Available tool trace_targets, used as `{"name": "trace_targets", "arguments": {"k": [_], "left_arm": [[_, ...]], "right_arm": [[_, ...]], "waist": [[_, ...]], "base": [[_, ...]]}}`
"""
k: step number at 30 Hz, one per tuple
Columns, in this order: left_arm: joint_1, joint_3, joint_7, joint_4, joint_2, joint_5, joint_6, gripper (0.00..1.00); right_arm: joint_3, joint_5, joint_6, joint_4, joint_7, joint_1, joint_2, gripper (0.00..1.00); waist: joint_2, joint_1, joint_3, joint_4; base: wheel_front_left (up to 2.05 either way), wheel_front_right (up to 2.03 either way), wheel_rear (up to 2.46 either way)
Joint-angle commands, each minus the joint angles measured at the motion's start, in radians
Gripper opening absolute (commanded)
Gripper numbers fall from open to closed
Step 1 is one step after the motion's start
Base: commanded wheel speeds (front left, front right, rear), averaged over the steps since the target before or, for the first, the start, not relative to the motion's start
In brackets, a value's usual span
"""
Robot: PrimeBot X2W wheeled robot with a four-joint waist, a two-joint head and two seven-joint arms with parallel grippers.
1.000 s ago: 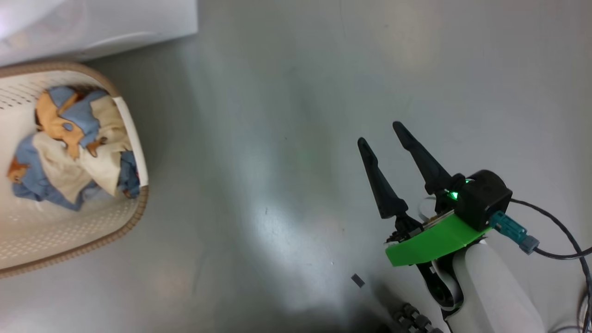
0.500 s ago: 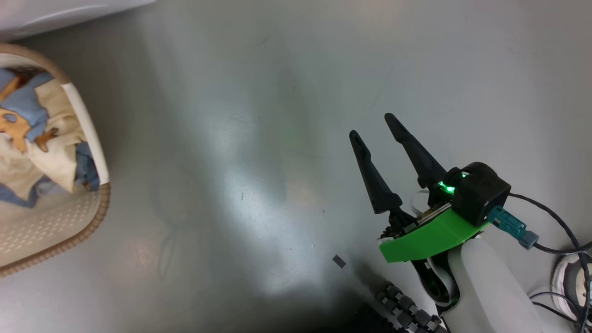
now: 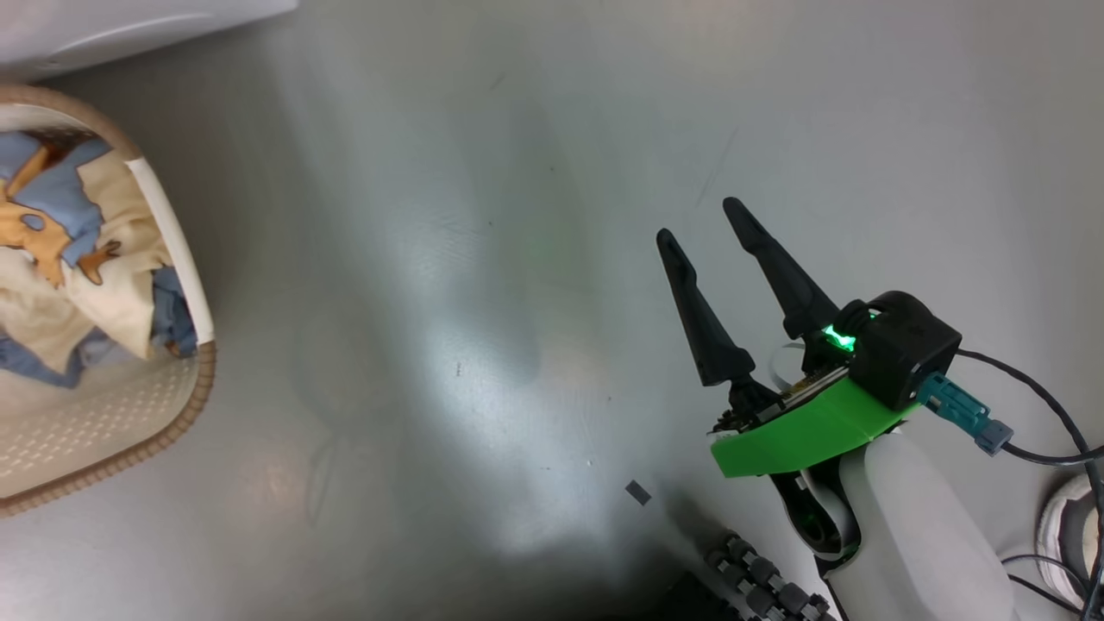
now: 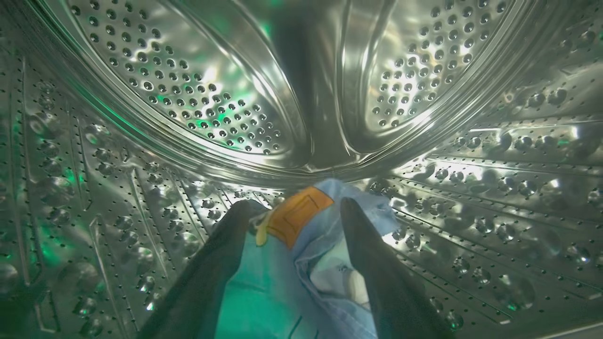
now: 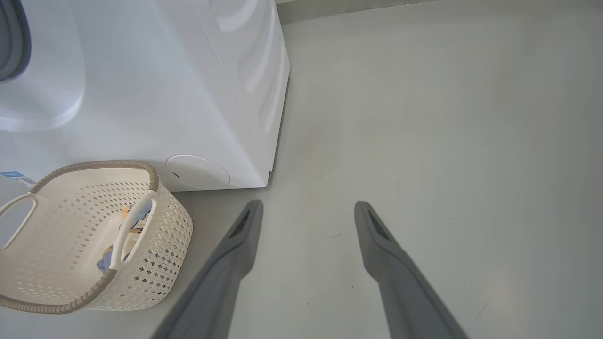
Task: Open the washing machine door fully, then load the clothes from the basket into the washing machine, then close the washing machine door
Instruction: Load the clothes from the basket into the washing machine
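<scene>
Left wrist view had the left gripper (image 4: 294, 203) inside the drum (image 4: 188, 94), jaws spread, with a blue garment (image 4: 264, 292) lying loose between them, apparently not pinched. Pulling back could snag that cloth on a finger and drag it out. The right gripper (image 3: 698, 220) hung spread and empty over the floor (image 3: 517, 259). More clothes (image 3: 78, 259) sat in the basket (image 3: 185, 405) beside the washing machine (image 5: 165, 94), whose blue sticker (image 5: 12, 175) was too small to read.
</scene>
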State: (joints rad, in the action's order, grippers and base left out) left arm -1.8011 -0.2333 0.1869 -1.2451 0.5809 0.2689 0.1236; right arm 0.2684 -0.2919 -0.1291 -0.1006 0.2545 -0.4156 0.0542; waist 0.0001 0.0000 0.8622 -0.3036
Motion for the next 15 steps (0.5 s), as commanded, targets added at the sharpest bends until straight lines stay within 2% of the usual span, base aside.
{"name": "trace_targets", "arguments": {"k": [1,8,15], "left_arm": [[-0.006,-0.008,0.010,0.016,0.031,0.008,0.003,1.00],[0.071,-0.028,0.036,0.006,-0.006,0.059,0.007,1.00],[0.212,-0.083,0.059,0.073,-0.052,0.162,0.007,1.00]], "right_arm": [[0.011,0.010,-0.002,0.015,0.007,0.026,-0.004,1.00],[-0.011,0.049,-0.002,0.009,0.007,0.035,-0.004,1.00],[-0.049,0.110,-0.002,-0.008,0.007,0.049,-0.004,1.00]], "waist": [[-0.0001,0.0000,-0.012,0.011],[-0.0001,0.0000,-0.062,0.052],[-0.0001,0.0000,-0.132,0.123]], "base": [[0.00,0.00,0.00],[0.00,0.00,0.00],[0.00,0.00,0.00]]}}
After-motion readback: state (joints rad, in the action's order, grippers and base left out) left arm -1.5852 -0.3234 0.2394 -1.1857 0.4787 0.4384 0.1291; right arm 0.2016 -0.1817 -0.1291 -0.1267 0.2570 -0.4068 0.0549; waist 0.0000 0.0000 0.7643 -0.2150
